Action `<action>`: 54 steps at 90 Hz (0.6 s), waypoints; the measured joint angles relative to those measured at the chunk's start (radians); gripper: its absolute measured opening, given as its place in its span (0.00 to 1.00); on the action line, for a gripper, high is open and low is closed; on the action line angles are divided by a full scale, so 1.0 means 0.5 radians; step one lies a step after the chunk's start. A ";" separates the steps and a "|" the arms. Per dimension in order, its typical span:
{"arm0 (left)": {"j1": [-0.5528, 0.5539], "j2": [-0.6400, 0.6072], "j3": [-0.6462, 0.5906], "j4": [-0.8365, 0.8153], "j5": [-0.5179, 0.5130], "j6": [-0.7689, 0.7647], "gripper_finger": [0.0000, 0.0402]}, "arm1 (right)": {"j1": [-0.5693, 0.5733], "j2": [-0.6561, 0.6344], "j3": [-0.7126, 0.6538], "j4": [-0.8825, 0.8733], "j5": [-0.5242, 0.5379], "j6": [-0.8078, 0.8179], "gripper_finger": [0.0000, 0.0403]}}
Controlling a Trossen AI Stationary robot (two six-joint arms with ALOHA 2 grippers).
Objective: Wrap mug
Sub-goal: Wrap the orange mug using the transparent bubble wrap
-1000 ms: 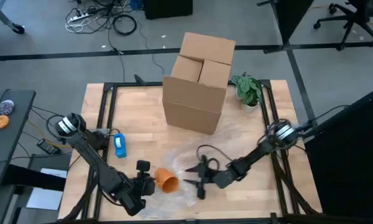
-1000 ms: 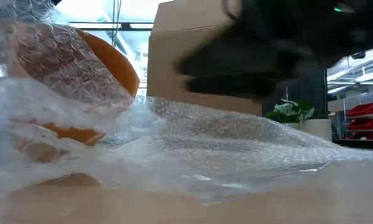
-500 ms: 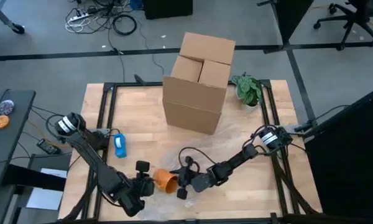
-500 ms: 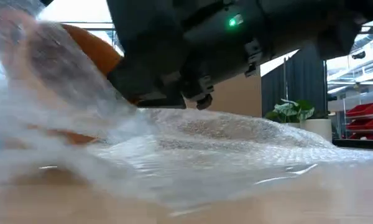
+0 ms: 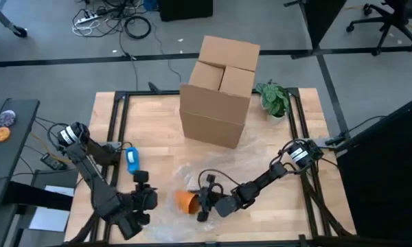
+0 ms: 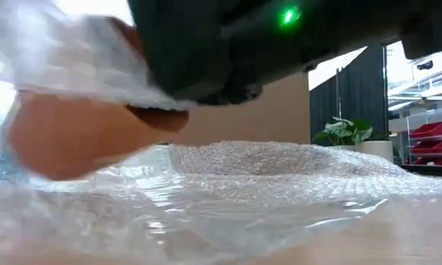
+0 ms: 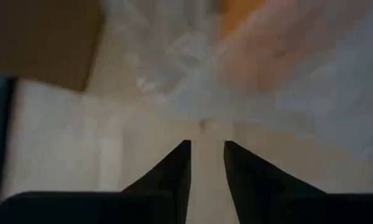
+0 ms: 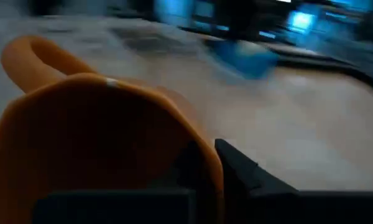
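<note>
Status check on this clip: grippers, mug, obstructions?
Right gripper shut on mug rim. Left gripper empty, nearly closed, beside the bubble wrap. Nothing blocking.

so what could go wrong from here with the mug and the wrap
The right gripper is at the orange mug, which lies tipped on the loose bubble wrap; it could roll or slide off. The left gripper stands apart with narrowly parted fingers holding nothing, so the sheet may bunch or drag unrestrained.

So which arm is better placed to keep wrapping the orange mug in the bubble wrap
Right. The right gripper is against the orange ceramic mug on the clear bubble wrap sheet, while the left gripper sits apart, jaws empty.
</note>
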 joint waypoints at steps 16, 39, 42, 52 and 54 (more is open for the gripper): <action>-0.239 -0.001 -0.001 -0.020 -0.123 -0.532 0.20 | 0.028 0.000 0.000 0.083 -0.050 -0.012 0.00; -0.447 0.057 -0.002 1.031 -0.265 -0.485 0.19 | -0.053 0.000 0.130 -0.021 -0.190 0.058 0.00; -0.464 0.079 -0.002 1.123 -0.264 -0.446 0.19 | -0.064 0.000 0.162 -0.082 -0.205 0.057 0.00; -0.509 0.161 -0.001 1.214 -0.309 -0.469 0.19 | -0.088 0.000 0.261 -0.293 -0.182 0.023 0.00; -0.517 0.185 -0.001 1.201 -0.329 -0.488 0.19 | -0.089 0.000 0.275 -0.317 -0.155 0.001 0.00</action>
